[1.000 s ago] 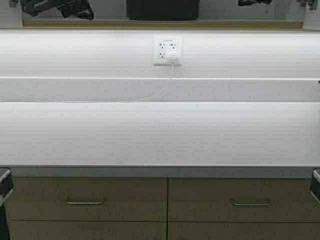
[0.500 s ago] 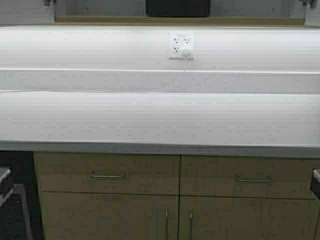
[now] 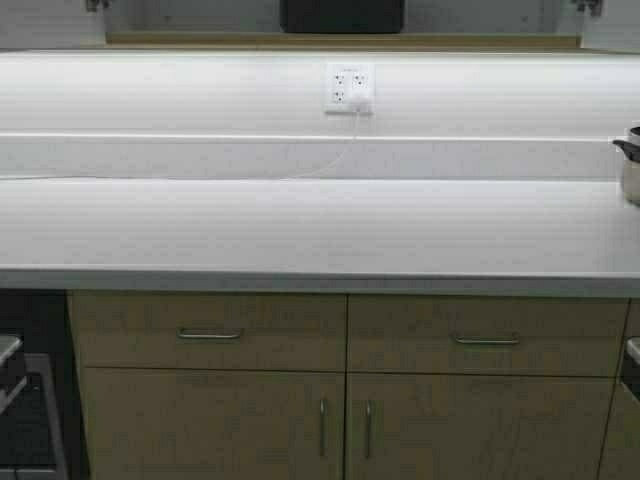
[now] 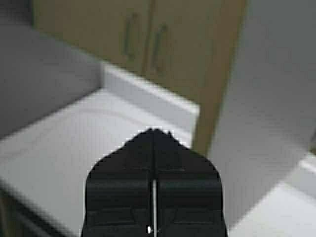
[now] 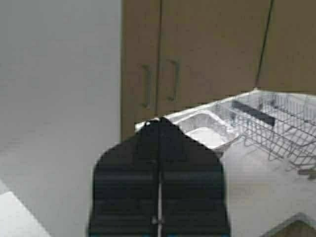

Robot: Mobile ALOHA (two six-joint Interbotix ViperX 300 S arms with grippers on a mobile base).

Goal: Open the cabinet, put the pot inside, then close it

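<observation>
The pot, black, sits on the cabinet floor at the top edge of the high view, only its lower part showing. Below runs the white counter, with a wall outlet on the backsplash and a steel pot at the counter's right end. The left gripper and right gripper are both pressed closed, holding nothing. A wire rack and a foil tray appear in the right wrist view; I cannot tell what they hold. Since a moment ago the robot has driven back and shifted right, bringing the steel pot into view.
</observation>
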